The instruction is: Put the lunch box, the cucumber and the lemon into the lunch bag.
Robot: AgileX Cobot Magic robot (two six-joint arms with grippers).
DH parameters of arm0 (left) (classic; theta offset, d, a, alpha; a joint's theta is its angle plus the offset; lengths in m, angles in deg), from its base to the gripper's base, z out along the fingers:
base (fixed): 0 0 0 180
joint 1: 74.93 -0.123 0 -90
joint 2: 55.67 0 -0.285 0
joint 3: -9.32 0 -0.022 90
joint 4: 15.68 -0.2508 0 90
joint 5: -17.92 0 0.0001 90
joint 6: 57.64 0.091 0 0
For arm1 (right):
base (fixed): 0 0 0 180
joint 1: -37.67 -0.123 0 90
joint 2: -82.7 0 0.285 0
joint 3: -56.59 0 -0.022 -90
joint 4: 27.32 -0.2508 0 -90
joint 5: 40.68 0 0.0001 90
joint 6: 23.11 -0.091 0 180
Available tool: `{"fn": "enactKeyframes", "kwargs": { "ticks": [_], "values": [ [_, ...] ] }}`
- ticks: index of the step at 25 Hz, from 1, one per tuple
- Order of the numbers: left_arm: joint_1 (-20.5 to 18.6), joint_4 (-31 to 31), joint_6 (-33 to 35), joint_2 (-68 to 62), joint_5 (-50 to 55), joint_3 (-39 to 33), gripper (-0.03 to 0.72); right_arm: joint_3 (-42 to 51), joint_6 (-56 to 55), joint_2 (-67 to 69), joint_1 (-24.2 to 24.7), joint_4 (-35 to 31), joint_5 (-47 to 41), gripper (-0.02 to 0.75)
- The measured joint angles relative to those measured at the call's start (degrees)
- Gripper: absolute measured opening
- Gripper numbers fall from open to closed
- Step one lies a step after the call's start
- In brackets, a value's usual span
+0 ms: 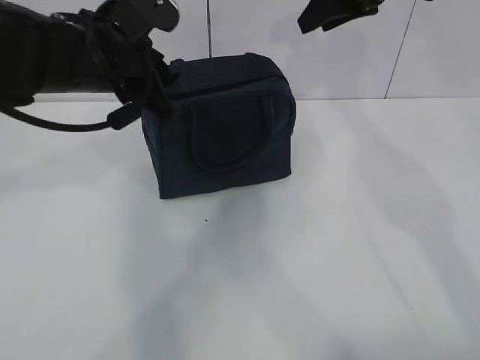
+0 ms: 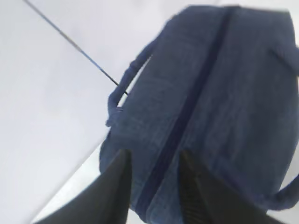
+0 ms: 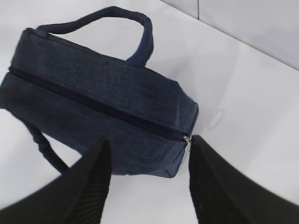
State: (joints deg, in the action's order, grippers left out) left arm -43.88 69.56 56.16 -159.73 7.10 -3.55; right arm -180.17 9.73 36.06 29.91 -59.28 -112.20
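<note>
The navy lunch bag stands on the white table with its zipper closed along the top. My left gripper is at the bag's top left end. In the left wrist view its jaws are apart on either side of the zipper line, gripping nothing. My right gripper hangs high above the bag's right side. It is open, and the metal zipper pull lies just beside its right finger. Both loop handles hang down the bag's sides. The lunch box, cucumber and lemon are out of view.
White table spreads in front and to both sides of the bag. A pale tiled wall rises close behind it. The left arm's black cable loops above the table at the left.
</note>
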Motion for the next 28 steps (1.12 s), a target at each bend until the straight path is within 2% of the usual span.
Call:
{"fn": "enactKeyframes", "kwargs": {
  "ticks": [10, 14, 19, 28],
  "values": [
    [0.0, 18.01, 0.43, 9.13, -0.14, 0.0, 0.247, 8.15, -0.87, -8.8, 0.0, 0.0, -0.09, 0.41],
    [0.0, 19.35, 0.58, 12.55, -0.25, 0.0, 0.247, 11.44, -1.05, -13.66, 0.0, -0.11, -0.09, 0.41],
    [0.0, 19.7, -3.25, 16.87, -0.04, 0.0, 0.247, 16.35, -1.15, -19.79, 0.0, -0.72, -0.09, 0.41],
    [0.0, 19.74, -4.64, 18.45, -0.74, 0.0, 0.247, 29.86, -0.67, -33.62, 0.0, 3.78, -0.22, 0.41]
  ]
}}
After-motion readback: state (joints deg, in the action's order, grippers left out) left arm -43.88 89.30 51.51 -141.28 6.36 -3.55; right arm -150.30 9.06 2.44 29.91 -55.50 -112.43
